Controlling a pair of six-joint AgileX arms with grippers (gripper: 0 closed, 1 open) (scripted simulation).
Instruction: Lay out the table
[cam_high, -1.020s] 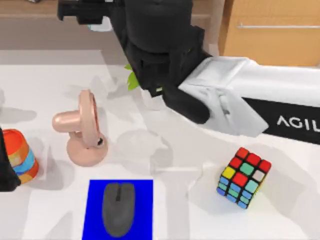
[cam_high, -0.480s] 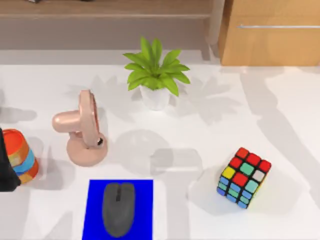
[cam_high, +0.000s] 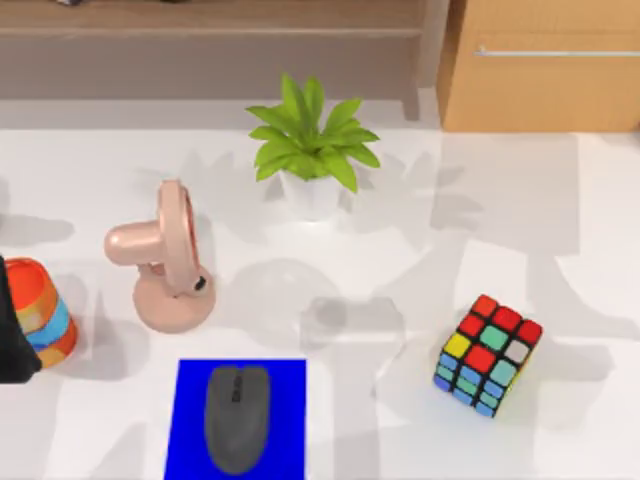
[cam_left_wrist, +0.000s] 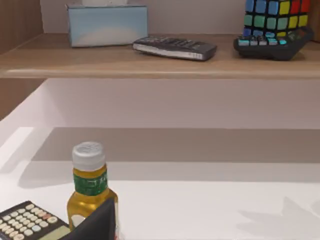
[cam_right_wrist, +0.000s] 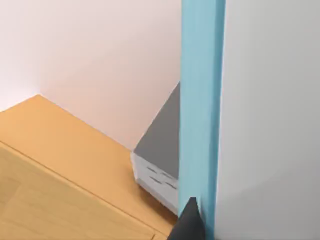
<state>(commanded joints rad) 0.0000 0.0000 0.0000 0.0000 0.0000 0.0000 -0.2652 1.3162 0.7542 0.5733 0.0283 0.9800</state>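
The white table carries a potted green plant, a pink desk fan, a striped orange and blue cup, a colourful cube and a grey mouse on a blue mat. My left arm shows as a dark shape at the table's left edge, beside the cup. A dark part of my left gripper stands in front of a yellow bottle. My right gripper is close against a light blue box over a wooden surface.
A wooden drawer cabinet stands at the back right, with a shelf along the back. In the left wrist view the shelf holds a tissue box, a remote and a second cube; a calculator lies beside the bottle.
My right arm, which covered the plant and the table's back right a second ago, has left the top view. The plant is uncovered and the shadows have shifted.
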